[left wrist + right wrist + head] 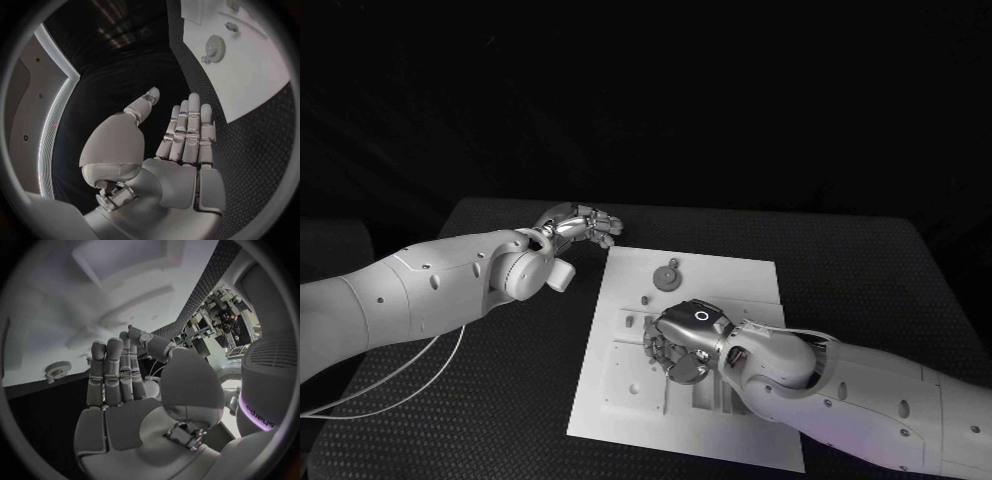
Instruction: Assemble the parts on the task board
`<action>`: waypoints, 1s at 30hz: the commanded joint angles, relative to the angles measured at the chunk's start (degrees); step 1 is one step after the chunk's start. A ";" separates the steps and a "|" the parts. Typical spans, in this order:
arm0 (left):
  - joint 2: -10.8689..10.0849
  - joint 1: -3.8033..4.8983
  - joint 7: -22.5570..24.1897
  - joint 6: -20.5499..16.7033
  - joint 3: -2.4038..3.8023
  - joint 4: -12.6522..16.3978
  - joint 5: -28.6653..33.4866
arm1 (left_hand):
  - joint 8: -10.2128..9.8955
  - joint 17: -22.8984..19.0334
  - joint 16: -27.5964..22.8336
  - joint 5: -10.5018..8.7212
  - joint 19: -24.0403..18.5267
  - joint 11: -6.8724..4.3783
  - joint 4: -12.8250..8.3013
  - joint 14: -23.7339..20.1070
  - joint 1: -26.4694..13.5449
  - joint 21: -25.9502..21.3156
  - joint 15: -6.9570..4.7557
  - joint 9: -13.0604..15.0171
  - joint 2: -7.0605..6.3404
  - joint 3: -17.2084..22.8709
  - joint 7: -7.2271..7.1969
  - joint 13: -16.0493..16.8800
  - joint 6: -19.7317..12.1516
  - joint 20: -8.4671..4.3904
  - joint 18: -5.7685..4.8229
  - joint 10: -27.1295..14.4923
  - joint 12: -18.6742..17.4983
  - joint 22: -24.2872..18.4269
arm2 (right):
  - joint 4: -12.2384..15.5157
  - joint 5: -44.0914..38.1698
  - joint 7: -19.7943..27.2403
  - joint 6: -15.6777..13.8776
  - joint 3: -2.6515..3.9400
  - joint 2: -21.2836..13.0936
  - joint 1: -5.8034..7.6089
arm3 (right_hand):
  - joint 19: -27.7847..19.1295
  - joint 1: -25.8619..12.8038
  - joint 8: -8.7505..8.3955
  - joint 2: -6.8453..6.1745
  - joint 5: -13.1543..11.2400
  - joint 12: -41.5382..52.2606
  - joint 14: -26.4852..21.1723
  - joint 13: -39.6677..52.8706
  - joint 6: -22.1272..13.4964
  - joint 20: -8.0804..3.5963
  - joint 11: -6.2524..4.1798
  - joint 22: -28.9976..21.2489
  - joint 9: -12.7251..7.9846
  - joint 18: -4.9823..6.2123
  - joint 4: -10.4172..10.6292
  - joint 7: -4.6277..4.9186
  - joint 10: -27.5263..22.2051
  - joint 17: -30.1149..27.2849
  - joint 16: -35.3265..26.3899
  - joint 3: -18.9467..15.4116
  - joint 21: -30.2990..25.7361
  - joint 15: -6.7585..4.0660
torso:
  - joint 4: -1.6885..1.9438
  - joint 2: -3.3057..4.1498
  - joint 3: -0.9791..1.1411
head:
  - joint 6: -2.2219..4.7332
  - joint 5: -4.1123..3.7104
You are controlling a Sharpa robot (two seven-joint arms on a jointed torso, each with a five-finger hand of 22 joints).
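The white task board (733, 285) lies in the middle of the black table. A small toothed gear (669, 272) sits on its far part, also seen as the gear (215, 47) and the gear (57, 371). My right hand (682, 342) hovers low over the middle of the board, fingers curled side by side with the thumb bent toward them, and its palm (134, 415) holds nothing. My left hand (580, 226) is off the board, over the table by the board's far left corner. Its fingers (187, 132) are straight, the thumb apart, nothing held.
Small pegs and recesses (646, 300) mark the board's left half, and slots (711, 392) run near its front edge. Black matting (488, 400) surrounds the board. A cable (387, 385) trails under my left arm.
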 commanded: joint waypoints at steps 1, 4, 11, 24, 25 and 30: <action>0.00 0.03 0.39 0.60 0.05 0.03 0.36 | 0.27 0.09 -0.23 -0.06 0.50 0.42 0.01 0.38 -0.15 -0.19 0.10 -0.10 0.55 -0.34 0.36 -0.07 -0.14 -0.04 0.44 -0.06 0.08 -0.10 | 0.07 -0.92 0.47 1.03 -0.01 -0.07 -0.05 | 0.26 -0.12 0.13 0.62 0.35 -0.20 0.21 0.02 0.45 -0.30 0.03 0.05 0.10 -0.03 -0.07 0.15 0.29 0.06 -0.28 -0.39 0.18 -0.04 | 0.00 0.03 0.00 | -0.04 -0.04; 0.01 0.03 0.38 0.60 0.05 0.02 0.36 | 0.27 0.10 -0.24 -0.06 0.50 0.42 0.02 0.38 -0.15 -0.20 0.10 -0.11 0.55 -0.35 0.37 -0.08 -0.15 -0.04 0.44 -0.06 0.08 -0.10 | 0.05 -0.90 0.54 1.63 -0.01 0.02 -0.06 | 0.26 -0.13 0.13 0.62 0.37 -0.21 0.22 0.03 0.46 -0.30 0.03 0.06 0.12 -0.03 -0.07 0.15 0.30 0.07 -0.28 -0.41 0.19 -0.04 | -0.04 0.02 0.00 | -0.08 0.00; 0.00 0.03 0.38 0.62 0.05 0.05 0.36 | 0.26 0.12 -0.28 -0.06 0.50 0.42 0.02 0.39 -0.16 -0.22 0.11 -0.12 0.55 -0.35 0.38 -0.08 -0.19 -0.04 0.43 -0.06 0.08 -0.10 | -0.04 -0.90 0.56 2.59 -0.09 -0.04 -0.07 | 0.26 -0.18 0.12 0.65 0.41 -0.25 0.22 0.05 0.46 -0.30 0.03 0.06 0.15 -0.03 -0.06 0.15 0.32 0.10 -0.30 -0.47 0.19 -0.04 | 0.01 0.00 -0.09 | -0.10 -0.28; -0.10 0.03 0.35 0.63 0.05 0.08 0.36 | 0.25 0.15 -0.32 -0.06 0.51 0.43 0.03 0.40 -0.17 -0.24 0.11 -0.15 0.54 -0.35 0.40 -0.09 -0.24 -0.04 0.43 -0.07 0.07 -0.11 | -0.17 -0.90 0.67 3.51 -0.17 -0.09 -0.07 | 0.24 -0.26 0.10 0.72 0.51 -0.32 0.23 0.08 0.44 -0.30 0.03 0.07 0.20 -0.03 -0.05 0.15 0.33 0.14 -0.32 -0.57 0.19 -0.04 | 0.00 -0.01 -0.07 | -0.17 -0.32; -0.12 0.03 0.35 0.66 0.05 0.11 0.36 | 0.25 0.15 -0.32 -0.06 0.51 0.43 0.03 0.40 -0.17 -0.24 0.11 -0.15 0.54 -0.35 0.40 -0.09 -0.24 -0.04 0.43 -0.07 0.07 -0.11 | -0.17 -0.90 0.69 3.59 -0.17 -0.09 -0.07 | 0.24 -0.26 0.10 0.72 0.51 -0.32 0.23 0.08 0.44 -0.30 0.03 0.07 0.21 -0.03 -0.05 0.15 0.34 0.14 -0.32 -0.58 0.19 -0.04 | 0.00 -0.01 -0.07 | -0.17 -0.32; -0.14 0.03 0.33 0.63 0.05 0.11 0.36 | 0.25 0.16 -0.33 -0.06 0.51 0.43 0.04 0.41 -0.17 -0.25 0.11 -0.16 0.54 -0.35 0.41 -0.10 -0.25 -0.04 0.43 -0.07 0.07 -0.11 | -0.11 -0.88 0.72 3.63 -0.20 -0.15 -0.07 | 0.23 -0.32 0.09 0.76 0.59 -0.35 0.23 0.10 0.43 -0.29 0.03 0.07 0.23 -0.03 -0.04 0.16 0.34 0.16 -0.33 -0.64 0.19 -0.04 | 0.01 0.01 -0.06 | -0.21 -0.31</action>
